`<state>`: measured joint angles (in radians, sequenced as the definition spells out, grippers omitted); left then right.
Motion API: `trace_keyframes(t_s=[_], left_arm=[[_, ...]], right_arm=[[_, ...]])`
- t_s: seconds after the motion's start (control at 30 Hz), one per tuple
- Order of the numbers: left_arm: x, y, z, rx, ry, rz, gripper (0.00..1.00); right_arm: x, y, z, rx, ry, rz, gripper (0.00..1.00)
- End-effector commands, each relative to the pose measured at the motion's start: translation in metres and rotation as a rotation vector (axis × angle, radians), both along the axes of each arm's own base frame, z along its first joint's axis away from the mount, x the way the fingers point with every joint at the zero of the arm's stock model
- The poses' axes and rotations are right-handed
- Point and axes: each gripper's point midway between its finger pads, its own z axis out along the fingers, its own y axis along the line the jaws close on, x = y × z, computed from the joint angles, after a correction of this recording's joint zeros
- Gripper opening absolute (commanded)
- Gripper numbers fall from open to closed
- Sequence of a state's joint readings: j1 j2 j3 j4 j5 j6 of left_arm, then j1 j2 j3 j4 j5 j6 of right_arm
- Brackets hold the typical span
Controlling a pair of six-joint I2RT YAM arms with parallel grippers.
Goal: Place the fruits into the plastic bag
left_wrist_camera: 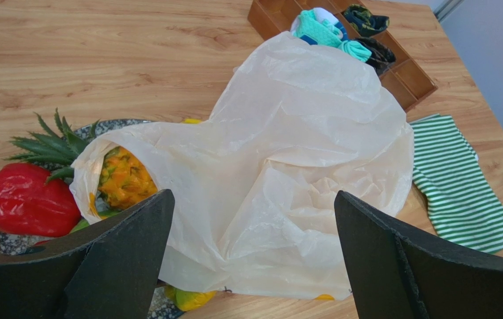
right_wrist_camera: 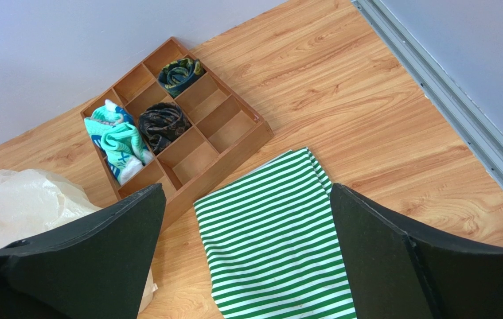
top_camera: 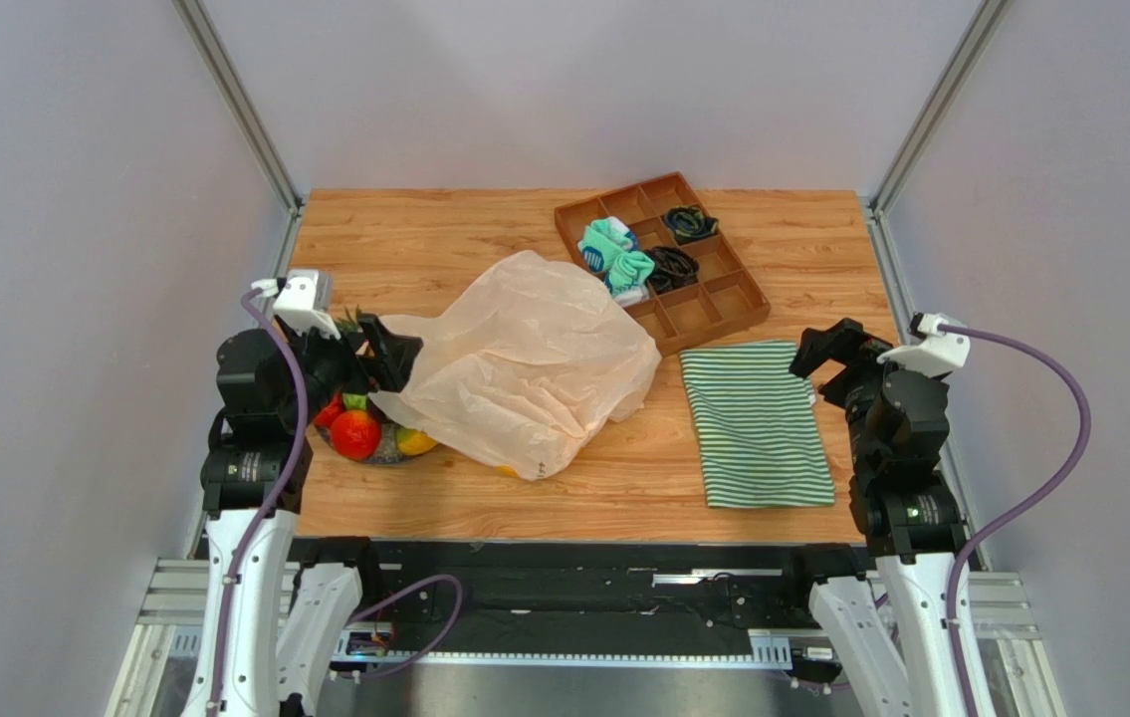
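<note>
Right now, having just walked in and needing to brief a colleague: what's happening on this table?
Two robot arms are set to put fruits into a bag. Neither holds anything: both pincers are open. The fruits sit on a plate at the left. The bag lies crumpled beside it, with one edge draped over the pineapple. The left pincer hangs facing the bag and plate. The right pincer hangs above a striped cloth, away from the bag.

The bag (top_camera: pixel 526 366) sprawls across the middle, draped over the right side of the fruits (top_camera: pixel 357 433). Bare desk (top_camera: pixel 406 247) lies open behind them. A narrow lane runs between bag and cloth (top_camera: pixel 755 426). The tray (top_camera: pixel 716 332) blocks the back, just right of the middle.
</note>
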<state>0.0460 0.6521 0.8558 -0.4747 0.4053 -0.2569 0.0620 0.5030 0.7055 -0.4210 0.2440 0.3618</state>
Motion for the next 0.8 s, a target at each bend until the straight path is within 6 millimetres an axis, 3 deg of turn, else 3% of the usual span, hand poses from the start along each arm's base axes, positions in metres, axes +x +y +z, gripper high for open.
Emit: trace_keyframes(t_s=[0.0,0.23,0.43,0.57,0.77], left_arm=[[0.005,0.004,0.011,-0.006,-0.026,0.024,0.99],[0.010,0.006,0.005,-0.010,0.011,0.041,0.99],[0.017,0.012,-0.023,0.001,0.111,0.071,0.99],[0.032,0.011,-0.054,-0.023,0.254,0.059,0.99],[0.042,0.015,-0.073,-0.061,0.348,0.061,0.99]], right_arm=[[0.001,-0.001,0.012,0.001,-0.048,-0.003,0.99],[0.002,0.000,0.011,0.002,-0.045,0.003,0.98],[0.001,0.003,0.013,0.002,-0.041,0.021,0.97],[0.001,0.006,0.015,0.001,-0.039,0.035,0.96],[0.002,0.010,0.012,0.002,-0.032,0.057,0.96]])
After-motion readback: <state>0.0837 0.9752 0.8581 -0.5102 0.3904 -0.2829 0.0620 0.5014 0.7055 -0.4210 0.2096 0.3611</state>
